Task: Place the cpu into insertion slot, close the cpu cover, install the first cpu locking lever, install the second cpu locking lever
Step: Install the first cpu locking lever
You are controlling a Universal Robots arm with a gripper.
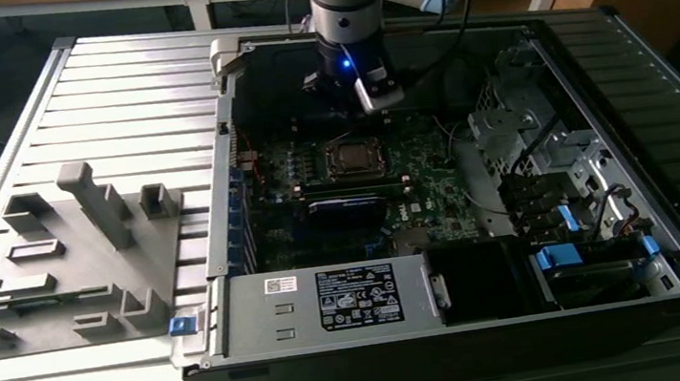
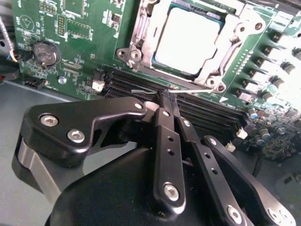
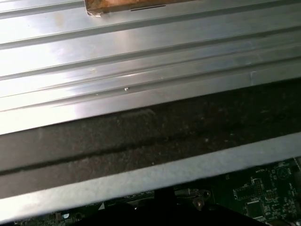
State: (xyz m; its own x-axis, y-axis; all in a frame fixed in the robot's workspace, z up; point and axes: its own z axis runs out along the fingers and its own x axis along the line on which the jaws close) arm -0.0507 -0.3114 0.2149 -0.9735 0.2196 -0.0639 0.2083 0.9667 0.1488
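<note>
The cpu point(image 2: 188, 40) lies flat in the socket on the green motherboard, its dull silver top showing through the window of the cpu cover point(image 2: 229, 41). The cover lies down flat around it. A thin silvery locking lever point(image 2: 190, 89) runs along the socket edge nearest my fingers. My gripper point(image 2: 167, 96) is shut, its black fingertips pressed together just beside that lever; whether they touch it I cannot tell. In the exterior view the gripper point(image 1: 354, 112) hangs inside the open computer case, just behind the socket point(image 1: 356, 158).
The power supply box point(image 1: 327, 302) with its black label fills the left part of the case's front. Drive cages and blue clips point(image 1: 555, 224) stand at the exterior view's right. A grey fixture tray point(image 1: 67, 270) lies on the slatted table point(image 3: 141, 56) at the exterior view's left. Memory slots point(image 2: 211, 113) run beside the socket.
</note>
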